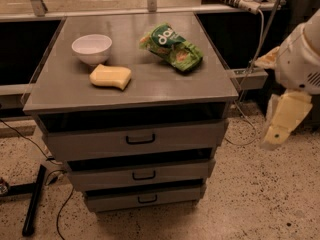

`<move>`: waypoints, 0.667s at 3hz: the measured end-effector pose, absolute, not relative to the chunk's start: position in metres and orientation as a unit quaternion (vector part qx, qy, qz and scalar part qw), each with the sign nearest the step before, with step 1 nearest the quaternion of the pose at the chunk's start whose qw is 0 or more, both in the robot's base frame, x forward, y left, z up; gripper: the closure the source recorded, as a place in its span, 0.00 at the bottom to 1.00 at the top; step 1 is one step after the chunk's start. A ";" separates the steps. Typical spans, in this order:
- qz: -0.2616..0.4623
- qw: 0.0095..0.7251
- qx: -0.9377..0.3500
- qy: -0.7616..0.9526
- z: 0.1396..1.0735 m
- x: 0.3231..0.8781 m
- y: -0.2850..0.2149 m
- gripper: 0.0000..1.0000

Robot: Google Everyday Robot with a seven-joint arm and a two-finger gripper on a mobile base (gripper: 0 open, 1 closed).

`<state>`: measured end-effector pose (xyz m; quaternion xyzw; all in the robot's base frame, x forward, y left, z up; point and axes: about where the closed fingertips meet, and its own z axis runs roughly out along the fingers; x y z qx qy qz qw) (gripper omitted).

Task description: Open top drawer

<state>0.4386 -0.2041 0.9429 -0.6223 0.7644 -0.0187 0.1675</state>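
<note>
**Cabinet, grey metal, three drawers.** Fills the centre of the frame and stands on a speckled floor point(260, 199).

- **Worktop** point(150, 91): flat grey surface in the upper middle of the frame. It carries three items.
  - White bowl point(92, 48), upright, at upper left.
  - Yellow sponge point(110, 76), just below and to the right of the bowl, apart from it.
  - Green snack bag point(172, 47), lying flat at a slant at upper centre, well apart from the other two.
- **Top drawer** point(100, 143): the widest and tallest front, centre of the frame, directly under a dark recess below the worktop. A small black handle point(140, 139) sits at its middle, and nothing touches it.
- **Middle drawer** point(175, 172): narrower front with a like handle, just beneath.
- **Bottom drawer** point(115, 200): the narrowest front, lowest in the stack.

**Robot arm** point(302, 59): white housing at the right edge of the frame.

**Pincer** point(272, 136): cream-coloured, hanging downward at the right edge at mid-height, beside the cabinet's right flank. It is well apart from the top drawer and its handle. Holds nothing visible; it is wide open.

**Sundry:** a black bar point(34, 199) lies on the floor at lower left.
</note>
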 end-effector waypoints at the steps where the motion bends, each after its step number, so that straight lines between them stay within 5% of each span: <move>1: -0.010 0.178 -0.646 0.743 0.906 0.437 -0.192 0.00; 2: 0.000 0.215 -0.662 0.718 0.868 0.440 -0.189 0.00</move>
